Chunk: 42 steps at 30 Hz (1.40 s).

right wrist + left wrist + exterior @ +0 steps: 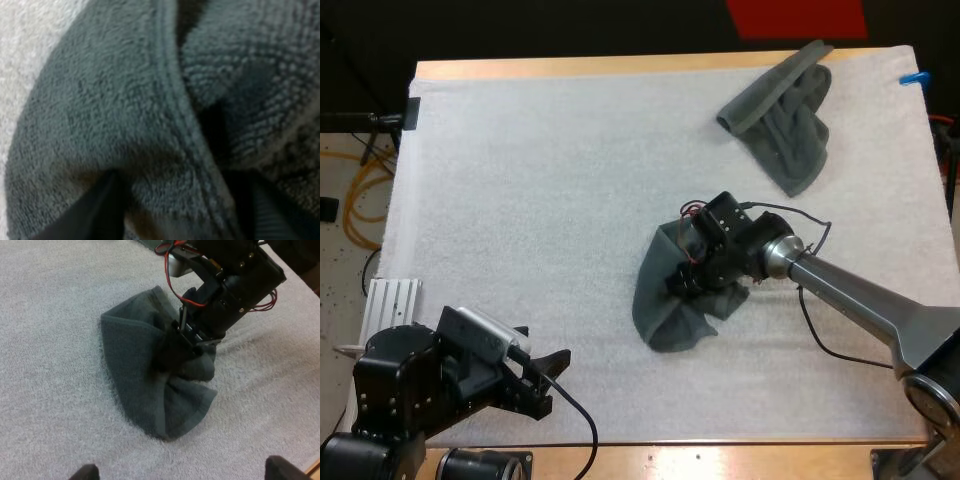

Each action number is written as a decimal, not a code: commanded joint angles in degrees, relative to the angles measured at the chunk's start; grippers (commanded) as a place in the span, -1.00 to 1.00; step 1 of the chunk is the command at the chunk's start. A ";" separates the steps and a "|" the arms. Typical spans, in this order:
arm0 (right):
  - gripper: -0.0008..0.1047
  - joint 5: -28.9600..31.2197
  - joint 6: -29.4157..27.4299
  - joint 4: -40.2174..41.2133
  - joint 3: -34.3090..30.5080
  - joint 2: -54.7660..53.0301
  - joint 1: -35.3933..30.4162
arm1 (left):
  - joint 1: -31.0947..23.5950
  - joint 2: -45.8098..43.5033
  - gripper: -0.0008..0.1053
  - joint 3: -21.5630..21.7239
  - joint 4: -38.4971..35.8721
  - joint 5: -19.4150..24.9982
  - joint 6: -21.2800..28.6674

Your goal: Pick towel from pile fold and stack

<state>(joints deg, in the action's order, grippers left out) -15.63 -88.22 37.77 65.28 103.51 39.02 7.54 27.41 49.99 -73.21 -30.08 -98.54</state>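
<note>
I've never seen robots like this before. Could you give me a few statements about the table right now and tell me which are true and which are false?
1. Two dark towels lie on the white mat. True: a near towel and a far towel.
2. The right gripper is at the far towel. False: it grips the near towel, mid-mat.
3. The left gripper holds a towel. False: it is open over bare mat.
4. The far towel sits crumpled near the mat's far right corner. True.
</note>
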 commanded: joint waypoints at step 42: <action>-0.79 9.97 1.37 -0.45 -4.66 -28.83 4.34 | 0.28 -0.11 0.22 0.24 -0.17 0.30 -0.67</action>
<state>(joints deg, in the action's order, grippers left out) -2.63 -87.42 38.85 60.28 75.55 42.82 7.54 27.41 49.99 -73.21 -30.08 -98.64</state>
